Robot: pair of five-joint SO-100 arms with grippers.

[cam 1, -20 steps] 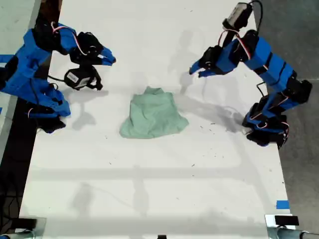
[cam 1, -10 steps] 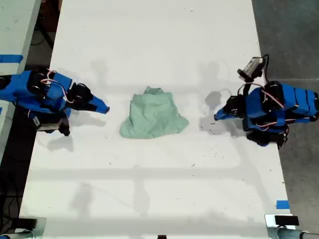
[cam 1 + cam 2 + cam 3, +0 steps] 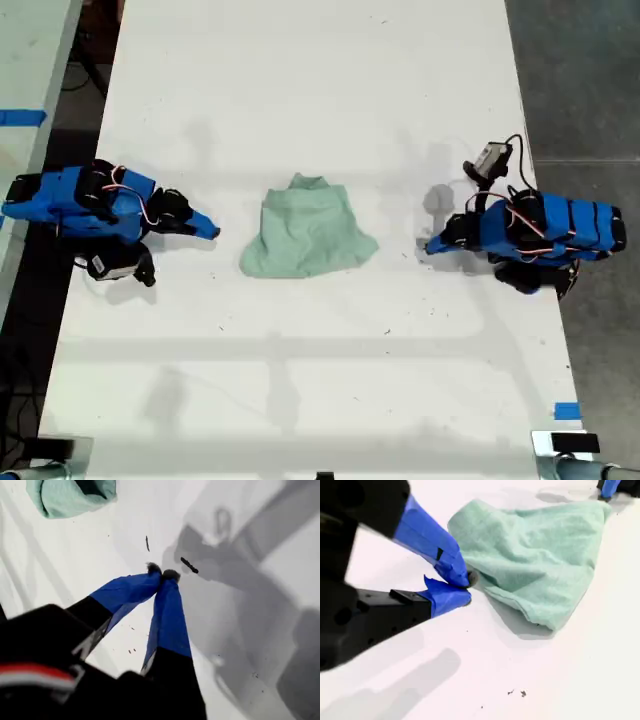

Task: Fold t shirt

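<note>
The t shirt (image 3: pixel 305 232) lies bunched and folded over on the white table, midway between the two arms. My first gripper (image 3: pixel 428 247) rests low on the table at the exterior view's right, a short gap from the cloth, shut and holding nothing. Its wrist view shows the closed blue tips (image 3: pixel 162 572) with the t shirt (image 3: pixel 70 495) some way off. My second gripper (image 3: pixel 212 231) sits at the exterior view's left, also shut and empty. In its wrist view the tips (image 3: pixel 467 587) are close beside the t shirt (image 3: pixel 540 555) edge.
The white table (image 3: pixel 320 380) runs the picture's full height. Blue tape (image 3: pixel 566 410) marks its edge at the exterior view's lower right. Another surface with blue tape (image 3: pixel 22 117) borders the exterior view's left. Small dark specks (image 3: pixel 189 565) dot the table by my first gripper.
Both arms have come down from raised, extended poses and folded back low beside the table's edges. The t shirt has not moved.
</note>
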